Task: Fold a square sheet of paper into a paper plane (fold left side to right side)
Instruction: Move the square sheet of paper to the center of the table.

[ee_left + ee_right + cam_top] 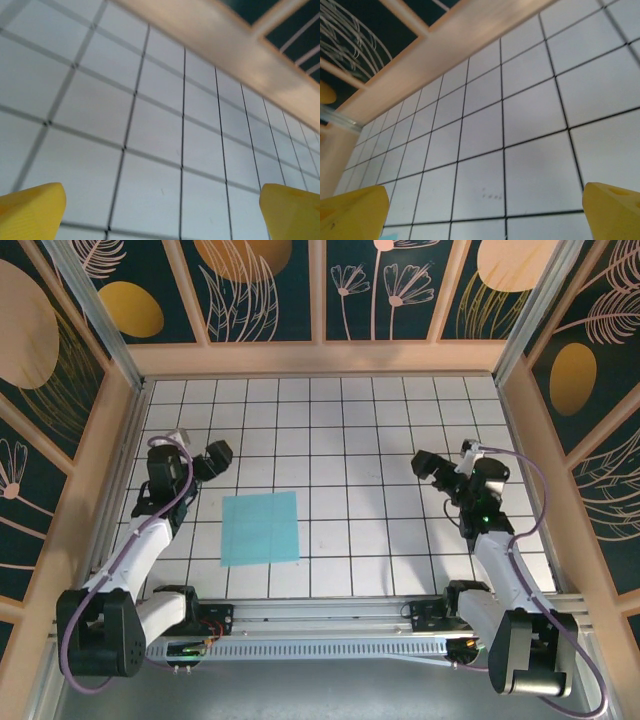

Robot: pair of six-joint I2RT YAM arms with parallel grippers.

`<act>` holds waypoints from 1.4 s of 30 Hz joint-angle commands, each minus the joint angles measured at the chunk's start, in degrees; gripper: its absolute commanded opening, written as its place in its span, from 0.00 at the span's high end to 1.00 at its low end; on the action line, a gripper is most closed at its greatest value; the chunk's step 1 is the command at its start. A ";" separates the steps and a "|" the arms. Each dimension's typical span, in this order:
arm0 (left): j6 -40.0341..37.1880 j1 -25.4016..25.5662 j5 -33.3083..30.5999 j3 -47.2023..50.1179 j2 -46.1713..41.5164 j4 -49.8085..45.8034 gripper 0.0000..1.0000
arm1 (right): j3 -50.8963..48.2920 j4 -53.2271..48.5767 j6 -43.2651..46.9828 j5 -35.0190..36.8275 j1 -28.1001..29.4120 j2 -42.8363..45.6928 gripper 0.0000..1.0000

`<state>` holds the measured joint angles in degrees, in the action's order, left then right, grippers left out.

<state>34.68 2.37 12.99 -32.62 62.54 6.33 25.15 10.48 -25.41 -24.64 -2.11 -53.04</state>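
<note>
Your square sheet of paper [260, 528] lies flat and unfolded on the worktop [380, 440], left of centre and towards the near edge. Its sides run almost along the grid lines. Being square, it has no long axis to line up on; what matters is its left edge, which has to travel over to the right edge.

The left gripper [214, 457] hangs just beyond the sheet's far-left corner, close to it but apart from it, so the paper lies towards the near side and slightly right of those jaws. The right gripper [428, 466] sits well apart from the sheet, off to its right. The left arm is plainly nearer the edge you need, so I judge the lift falls to it.

The overhead view gives you the sheet and both arms together. Each wrist view gives you the jaws up close: the left gripper [160, 215] and right gripper [482, 215] both have yellow tips spread wide, nothing between them but bare tiles. A turquoise sliver at the bottom edge of the right wrist view may be the sheet.
</note>
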 commanded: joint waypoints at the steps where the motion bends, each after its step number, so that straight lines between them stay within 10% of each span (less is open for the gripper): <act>1: 5.77 2.83 9.83 0.81 1.17 -6.16 0.01 | 2.91 -3.30 -2.32 -6.18 0.69 -1.36 0.01; 19: 11.99 16.02 14.64 5.86 9.75 -4.61 0.01 | 10.54 -8.03 -0.39 1.15 11.67 -12.95 0.01; 42: 17.80 26.49 10.37 -0.92 23.28 1.28 0.01 | 12.47 -11.33 1.10 6.21 12.05 -13.60 0.01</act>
<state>49.43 26.83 24.93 -31.64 83.35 7.22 35.53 0.82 -25.80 -20.62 9.54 -66.83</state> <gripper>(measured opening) 0.988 0.992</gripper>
